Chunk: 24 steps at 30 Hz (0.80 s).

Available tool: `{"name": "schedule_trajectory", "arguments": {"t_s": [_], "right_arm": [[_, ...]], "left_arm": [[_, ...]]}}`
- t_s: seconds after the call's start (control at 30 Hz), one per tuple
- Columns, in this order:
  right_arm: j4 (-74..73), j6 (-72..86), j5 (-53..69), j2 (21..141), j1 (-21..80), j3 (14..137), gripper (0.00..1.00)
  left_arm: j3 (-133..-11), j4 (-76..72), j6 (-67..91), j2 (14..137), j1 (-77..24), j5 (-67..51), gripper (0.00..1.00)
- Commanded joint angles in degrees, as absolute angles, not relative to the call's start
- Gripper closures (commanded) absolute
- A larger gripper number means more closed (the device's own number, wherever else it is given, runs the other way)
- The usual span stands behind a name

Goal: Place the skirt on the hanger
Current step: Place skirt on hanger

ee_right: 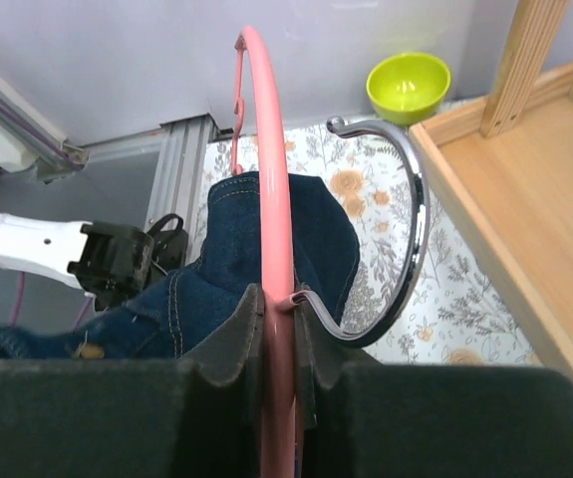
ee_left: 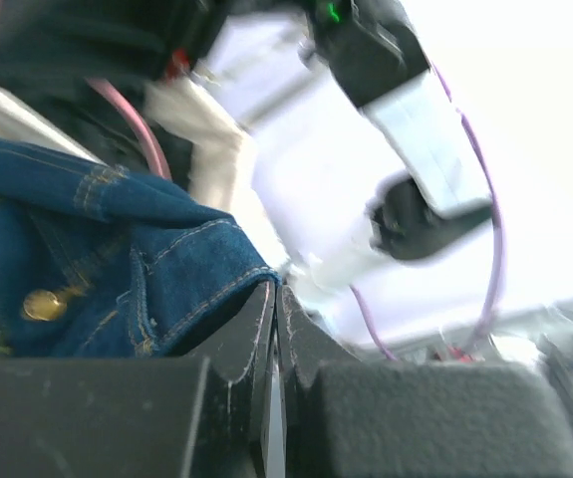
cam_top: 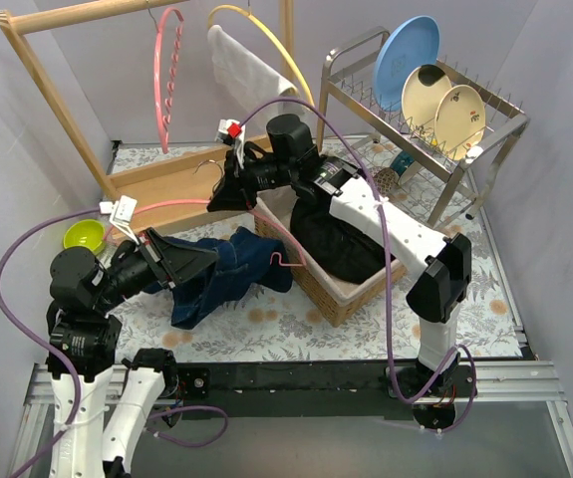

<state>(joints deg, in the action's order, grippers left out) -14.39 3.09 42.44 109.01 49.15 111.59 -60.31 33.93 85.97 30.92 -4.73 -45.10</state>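
Left gripper [cam_top: 198, 261]: jaws pressed together at a fold of the skirt; whether any cloth is pinched I cannot tell
Right gripper [cam_top: 228, 187]: clamped on the bar of the pink hanger [cam_top: 171, 205]
Skirt [cam_top: 234, 274]: blue denim, heaped on the table toward its left front, touching the wicker basket [cam_top: 338, 291]
Hanger position: bar runs over the skirt, metal hook [ee_right: 408, 239] off to one side

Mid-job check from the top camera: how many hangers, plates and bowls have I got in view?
Hangers: 3 (held pink hanger in the right gripper, hanging pink hanger, yellow hanger)
Plates: 3 (blue plate, left cream plate, right cream plate)
Bowls: 1 (green bowl)
Total: 7
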Motion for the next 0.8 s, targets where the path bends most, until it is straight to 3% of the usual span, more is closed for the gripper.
{"name": "schedule_trajectory", "arguments": {"t_s": [0.0, 0.5, 0.53, 0.6, 0.63, 0.73, 0.77], "right_arm": [[-13.0, 4.48, 42.63, 104.94, 48.96, 118.2, 0.99], [-18.02, 0.26, 29.88, 105.47, 46.5, 130.87, 0.99], [-18.19, 0.44, 30.23, 104.95, 46.23, 130.87, 0.99], [-18.54, 0.35, 30.85, 104.15, 45.53, 130.96, 0.99], [-18.81, 0.09, 31.11, 103.19, 45.44, 131.04, 0.99], [-20.04, -1.83, 31.11, 100.65, 44.91, 131.31, 0.99], [-20.56, -2.02, 31.11, 99.94, 44.65, 131.4, 0.99]], "left_arm": [[-55.64, 25.94, 94.48, 29.01, -4.83, -58.79, 1.0], [-47.03, 16.87, 96.16, 32.43, -7.99, -62.31, 0.98], [-46.93, 16.87, 95.28, 33.48, -8.35, -62.4, 0.84], [-46.84, 18.09, 93.88, 34.01, -9.05, -62.49, 0.67], [-47.98, 19.5, 90.47, 34.19, -9.05, -62.49, 0.44], [-51.49, 27.65, 83.61, 34.54, -9.49, -58.65, 0.3], [-56.03, 31.25, 76.8, 35.24, -9.49, -56.36, 0.2]]}}
